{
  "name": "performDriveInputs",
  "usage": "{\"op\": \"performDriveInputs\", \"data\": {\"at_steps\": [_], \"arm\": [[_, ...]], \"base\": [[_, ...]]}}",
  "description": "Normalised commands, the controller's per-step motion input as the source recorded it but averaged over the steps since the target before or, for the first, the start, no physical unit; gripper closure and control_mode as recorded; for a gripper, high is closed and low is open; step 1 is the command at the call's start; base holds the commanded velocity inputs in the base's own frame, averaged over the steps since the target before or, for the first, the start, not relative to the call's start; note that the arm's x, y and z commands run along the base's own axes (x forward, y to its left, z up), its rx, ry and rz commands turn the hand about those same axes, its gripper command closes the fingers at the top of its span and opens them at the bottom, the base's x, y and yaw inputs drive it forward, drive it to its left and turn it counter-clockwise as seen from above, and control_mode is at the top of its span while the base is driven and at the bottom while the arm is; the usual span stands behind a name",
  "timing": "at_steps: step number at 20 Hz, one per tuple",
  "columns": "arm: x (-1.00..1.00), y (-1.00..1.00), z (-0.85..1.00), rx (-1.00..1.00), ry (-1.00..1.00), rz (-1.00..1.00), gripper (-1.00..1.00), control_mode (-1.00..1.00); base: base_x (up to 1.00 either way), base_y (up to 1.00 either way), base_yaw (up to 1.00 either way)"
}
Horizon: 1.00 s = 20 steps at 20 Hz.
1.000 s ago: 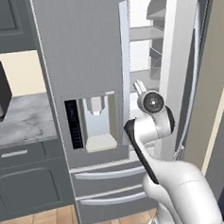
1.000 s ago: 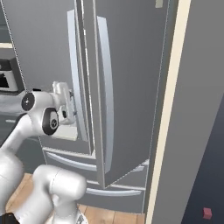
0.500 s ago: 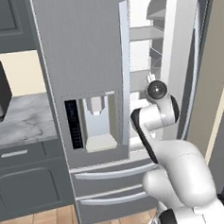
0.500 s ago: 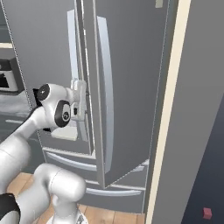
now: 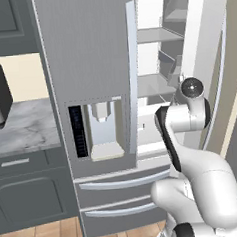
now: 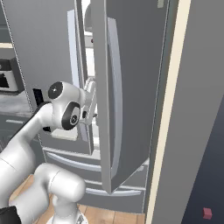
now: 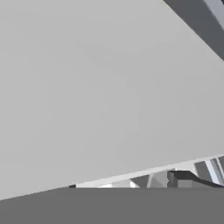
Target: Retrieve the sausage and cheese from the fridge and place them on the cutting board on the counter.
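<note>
Gripper point(image 6: 92, 111): reaching into fridge gap betw. doors; jaw state can't tell.
Fridge point(image 5: 87, 67): right door ajar, white inside, shelves visible.
Counter point(image 5: 21, 130): left of fridge.

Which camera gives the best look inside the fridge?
The left base view: past the half-open door, the fridge shows its white interior and grey shelves. The right base view sees the open door's outer face, with a thin slice of the inside. The hand view gives a plain grey surface up close.
</note>
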Motion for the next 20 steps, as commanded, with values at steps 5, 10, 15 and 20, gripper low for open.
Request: {"op": "performDriveInputs", "data": {"at_steps": [5, 10, 15, 20], "arm": [[-0.26, -0.63, 0.02, 0.11, 0.04, -0.29, -1.00, -1.00], [-0.13, -0.75, 0.00, 0.02, 0.04, -0.29, -1.00, -1.00], [-0.13, -0.83, 0.00, 0.03, 0.04, -0.22, -1.00, -1.00], [-0.15, -0.84, 0.00, 0.05, 0.07, -0.21, -1.00, -1.00]], "base": [[0.00, 0.00, 0.00], [0.00, 0.00, 0.00], [0.00, 0.00, 0.00], [0.00, 0.00, 0.00]]}}
